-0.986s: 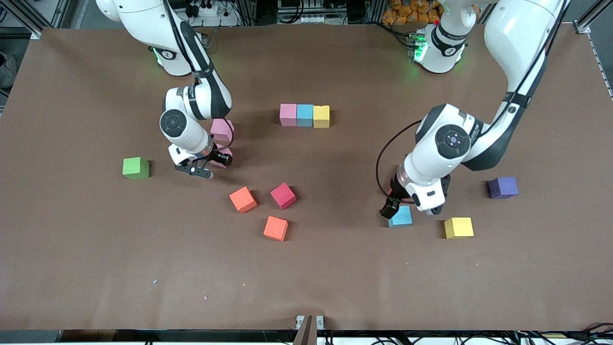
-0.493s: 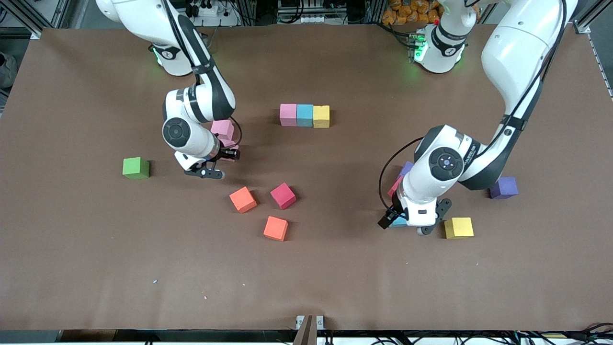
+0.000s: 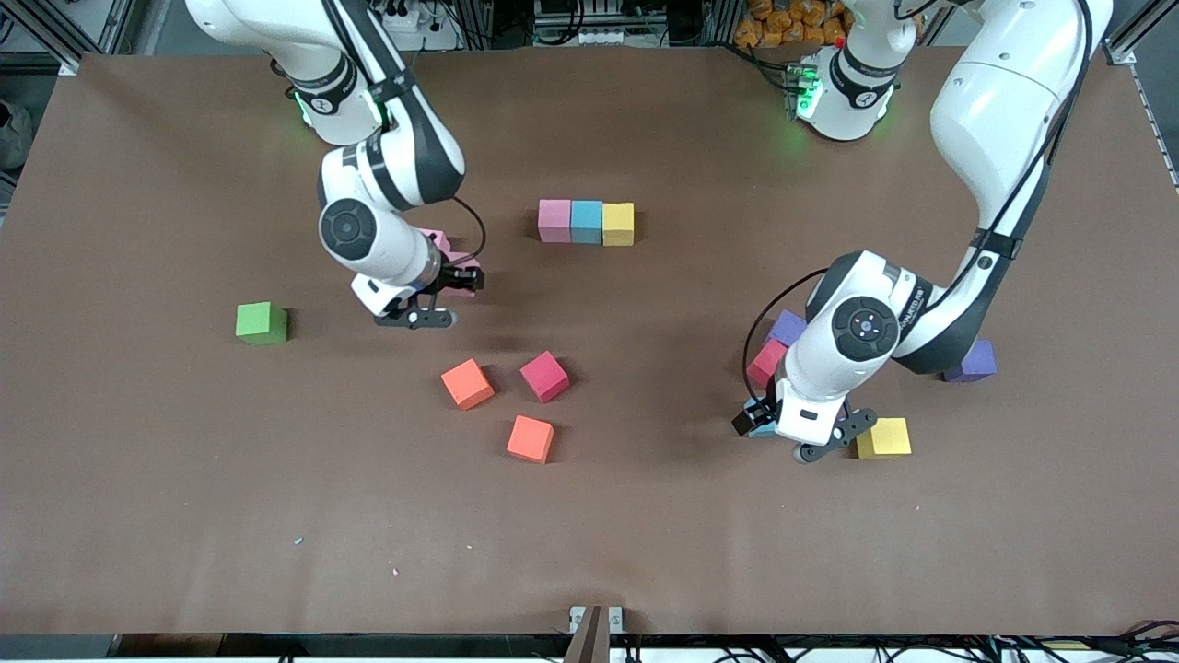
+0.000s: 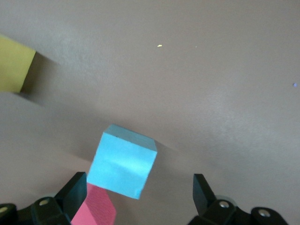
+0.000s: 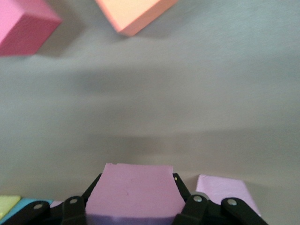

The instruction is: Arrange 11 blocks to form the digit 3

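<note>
Our left end effector (image 4: pixel 136 197) hangs spread wide directly over the light blue block (image 4: pixel 123 161) toward the desk's front edge, while our right end effector (image 5: pixel 136 206) grips a pink block (image 5: pixel 136 192).

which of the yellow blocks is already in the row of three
The yellow block at the end of the row, touching the light blue block. The other yellow block sits alone beside the left gripper.

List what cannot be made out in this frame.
- Front view: the light blue block is almost fully hidden under the left gripper.
- Front view: the right gripper and its wrist cover most of its pink block.
- Right wrist view: the frame edge crops the orange block.
</note>
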{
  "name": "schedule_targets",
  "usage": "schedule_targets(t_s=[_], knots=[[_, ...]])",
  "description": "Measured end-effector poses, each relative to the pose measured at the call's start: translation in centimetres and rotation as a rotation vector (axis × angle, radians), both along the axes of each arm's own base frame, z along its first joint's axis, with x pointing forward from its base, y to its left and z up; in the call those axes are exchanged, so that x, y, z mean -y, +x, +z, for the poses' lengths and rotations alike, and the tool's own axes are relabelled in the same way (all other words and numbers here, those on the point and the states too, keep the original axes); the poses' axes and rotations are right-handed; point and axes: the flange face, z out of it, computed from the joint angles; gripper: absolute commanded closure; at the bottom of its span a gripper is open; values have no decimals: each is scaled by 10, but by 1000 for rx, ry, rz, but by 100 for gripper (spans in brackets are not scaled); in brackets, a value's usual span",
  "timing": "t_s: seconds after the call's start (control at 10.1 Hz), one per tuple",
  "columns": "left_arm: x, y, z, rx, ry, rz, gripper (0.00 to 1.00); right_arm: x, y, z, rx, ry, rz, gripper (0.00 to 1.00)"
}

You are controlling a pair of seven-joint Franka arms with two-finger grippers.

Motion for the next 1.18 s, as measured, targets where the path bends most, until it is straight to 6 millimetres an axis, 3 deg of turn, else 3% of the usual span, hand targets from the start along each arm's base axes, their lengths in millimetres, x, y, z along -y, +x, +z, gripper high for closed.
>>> schedule_targets(t_s=[0.2, 0.59, 0.69, 0.89, 1.18], knots=[[-1, -1, -13, -19, 5, -56, 0, -37, -19, 7, 9, 0, 24, 80], [-13, 3, -32, -36, 25, -183, 0, -91, -34, 27, 66, 17, -8, 84], [-15, 3, -35, -38, 28, -204, 0, -107, -41, 22, 97, 21, -4, 84], [-13, 3, -41, -44, 30, -222, 0, -133, -58, -4, 138, 2, 3, 85], [-14, 3, -54, -57, 41, -234, 0, -152, -76, -33, 143, -34, 29, 86]])
